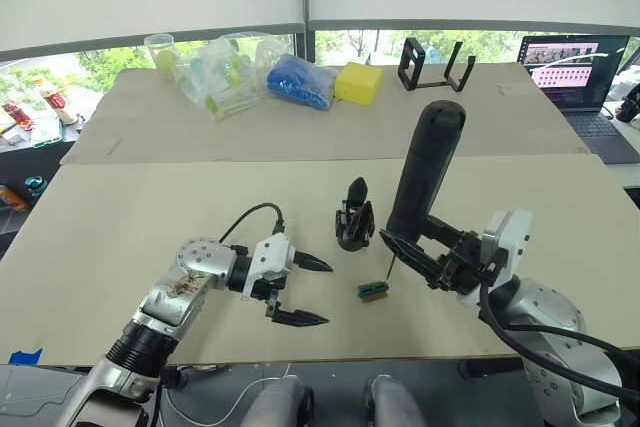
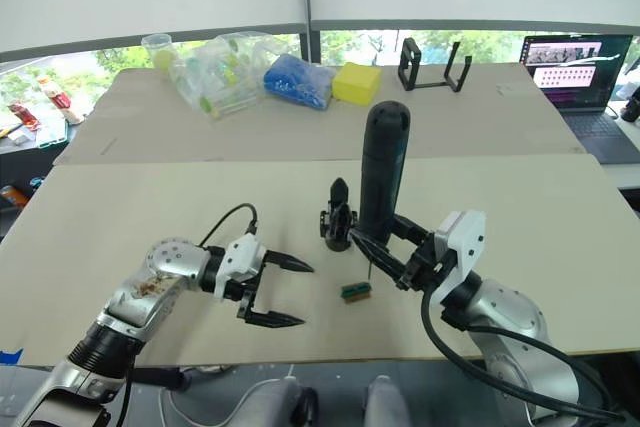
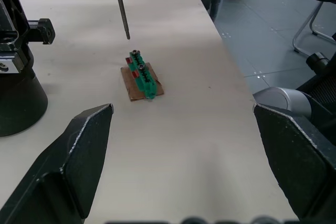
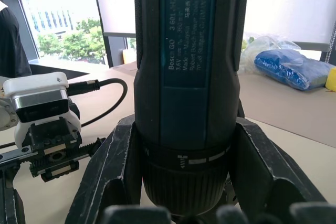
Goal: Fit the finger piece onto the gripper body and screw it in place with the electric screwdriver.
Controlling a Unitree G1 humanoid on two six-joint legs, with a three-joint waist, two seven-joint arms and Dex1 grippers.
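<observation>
The gripper body (image 1: 352, 227) stands on the near table with a pointed black prong rising from its top; I cannot tell whether that prong is the finger piece. My right gripper (image 1: 410, 249) is shut on the lower end of the electric screwdriver (image 1: 427, 169), which stands nearly upright just right of the body. Its thin bit (image 3: 121, 3) hangs just above one end of a small green-and-brown block (image 3: 140, 75). Left of the block and the body, my left gripper (image 1: 322, 293) stands open and holds nothing, fingers pointing right.
On the far table lie clear plastic bags (image 1: 215, 72), a blue bag (image 1: 300, 80), a yellow block (image 1: 358, 82) and a black stand (image 1: 435, 65). A laptop (image 1: 570, 67) sits at the far right. The table's front edge (image 1: 330, 357) runs close under both arms.
</observation>
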